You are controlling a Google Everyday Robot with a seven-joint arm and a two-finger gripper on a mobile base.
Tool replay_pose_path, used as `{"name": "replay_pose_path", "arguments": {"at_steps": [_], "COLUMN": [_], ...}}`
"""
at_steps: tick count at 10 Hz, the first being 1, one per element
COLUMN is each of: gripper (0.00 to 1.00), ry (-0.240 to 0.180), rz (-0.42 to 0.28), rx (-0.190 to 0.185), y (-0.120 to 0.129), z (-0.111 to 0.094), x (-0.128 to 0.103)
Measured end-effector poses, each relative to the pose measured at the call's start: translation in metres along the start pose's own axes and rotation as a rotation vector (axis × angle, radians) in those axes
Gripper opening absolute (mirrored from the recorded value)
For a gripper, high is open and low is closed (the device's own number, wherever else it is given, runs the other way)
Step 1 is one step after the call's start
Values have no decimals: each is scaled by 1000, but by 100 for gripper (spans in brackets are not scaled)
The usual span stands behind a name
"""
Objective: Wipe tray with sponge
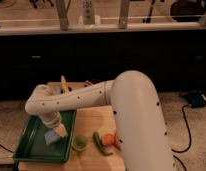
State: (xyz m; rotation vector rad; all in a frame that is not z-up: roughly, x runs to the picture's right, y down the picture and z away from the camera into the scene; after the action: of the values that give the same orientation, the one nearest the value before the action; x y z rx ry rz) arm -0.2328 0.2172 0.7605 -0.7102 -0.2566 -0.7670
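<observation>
Inside the green tray [31, 142], the gripper [55, 131] is clamped tight on the blue sponge [52, 137]. The big white arm [131, 120] hides part of the table [91, 117].

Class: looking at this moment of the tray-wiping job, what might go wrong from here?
1. The gripper is shut on the sponge inside the tray, near its right rim; a wide stroke might catch that rim and shift the tray.
2. The small green cup stands just beyond that rim, so it may be knocked over.
</observation>
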Motion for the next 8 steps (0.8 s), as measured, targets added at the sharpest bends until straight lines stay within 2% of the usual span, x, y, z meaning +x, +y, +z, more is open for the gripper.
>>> {"name": "replay_pose_path", "arguments": {"at_steps": [8], "gripper": [2], "ry": [18], "rz": [4], "rx": [-5], "y": [-4], "z": [-1], "x": [2]}}
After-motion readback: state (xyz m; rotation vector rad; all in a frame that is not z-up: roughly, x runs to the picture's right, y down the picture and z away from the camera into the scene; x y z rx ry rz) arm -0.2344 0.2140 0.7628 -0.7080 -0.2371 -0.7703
